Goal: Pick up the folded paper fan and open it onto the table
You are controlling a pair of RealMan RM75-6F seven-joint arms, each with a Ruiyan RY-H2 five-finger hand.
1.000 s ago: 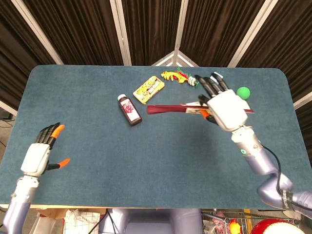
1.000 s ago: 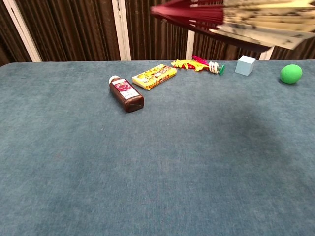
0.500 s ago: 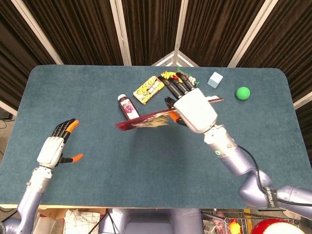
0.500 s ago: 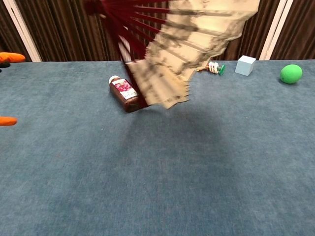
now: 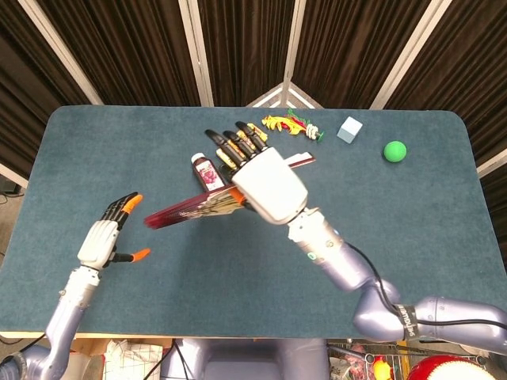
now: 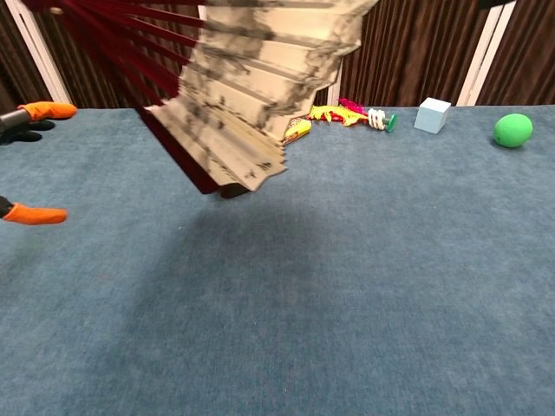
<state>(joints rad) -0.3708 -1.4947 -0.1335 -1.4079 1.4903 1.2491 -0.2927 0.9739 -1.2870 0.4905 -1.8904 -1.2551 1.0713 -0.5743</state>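
Head view: right hand point(image 5: 268, 184) is raised over the middle of the blue-carpeted counter point(image 5: 396, 229), back of the hand facing the camera, fingers stretched toward the far edge. It holds the paper fan with dark red ribs point(image 5: 194, 208); the fan shows almost edge-on here, a red strip running out to the left from under the hand, with a short red end sticking out on the other side. The fan is off the counter surface. Left hand point(image 5: 104, 239) hovers over the near-left part of the counter, holding nothing, orange-tipped fingers spread apart, near the red end of the fan. Beyond the right hand lie a dark brown bottle with a white cap point(image 5: 206, 172), a yellow-and-red toy point(image 5: 291, 124), a pale blue cube point(image 5: 349, 129) and a green ball point(image 5: 394, 150).

Chest view: the fan point(image 6: 251, 91) fills the upper left, partly spread, cream paper with grey ink marks, red ribs converging toward the top left corner. Its shadow falls on the counter point(image 6: 364, 286) below. The holding hand is out of frame. Two orange fingertips point(image 6: 35, 213) of the left hand show at the left edge, apart from each other. Toy point(image 6: 342, 113), cube point(image 6: 432, 114) and ball point(image 6: 512, 130) sit along the far edge.
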